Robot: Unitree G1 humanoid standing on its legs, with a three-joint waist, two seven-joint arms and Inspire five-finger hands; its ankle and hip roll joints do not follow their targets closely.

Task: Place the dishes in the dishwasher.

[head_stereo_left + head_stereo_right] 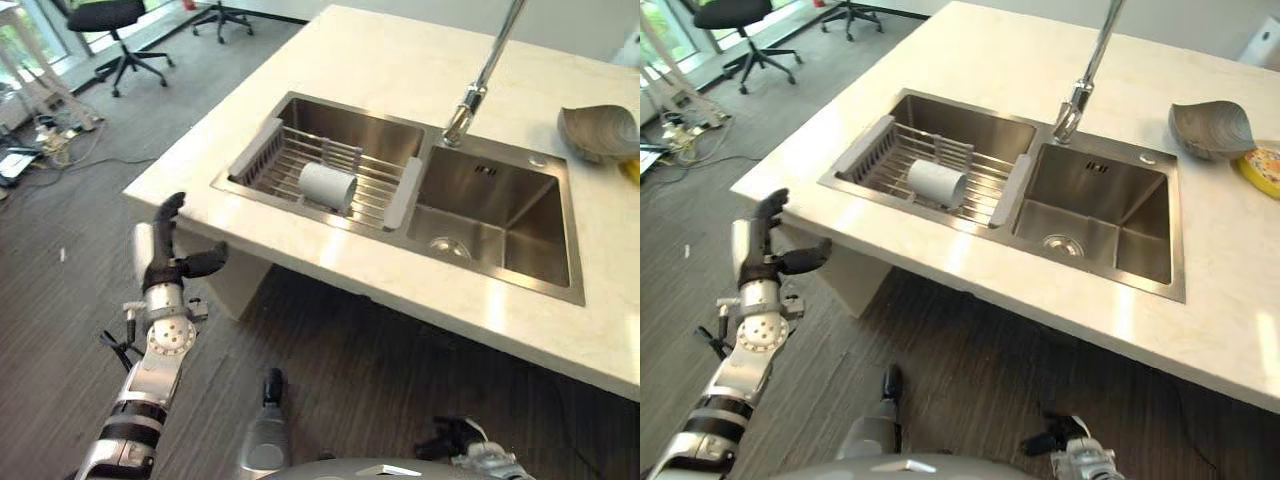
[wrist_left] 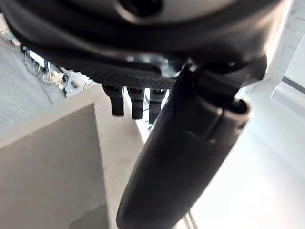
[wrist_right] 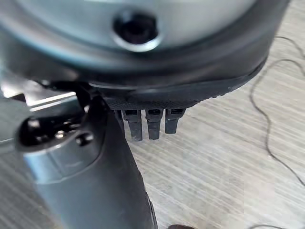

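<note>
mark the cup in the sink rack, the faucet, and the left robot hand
cup (image 1: 327,186), left eye view, on its white side wall.
faucet (image 1: 465,110), left eye view, on the lower metal stem.
left robot hand (image 1: 160,262), left eye view, on the palm, fingers straight.

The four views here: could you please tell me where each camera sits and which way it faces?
Left eye view: head camera, looking down at the sink; left hand raised.
Right eye view: same head, looking down at the sink, cup in its rack.
Left wrist view: along the left hand, toward the counter.
Right wrist view: along the right hand, down at the floor.
Both eye views share cup, sink and left hand.
</note>
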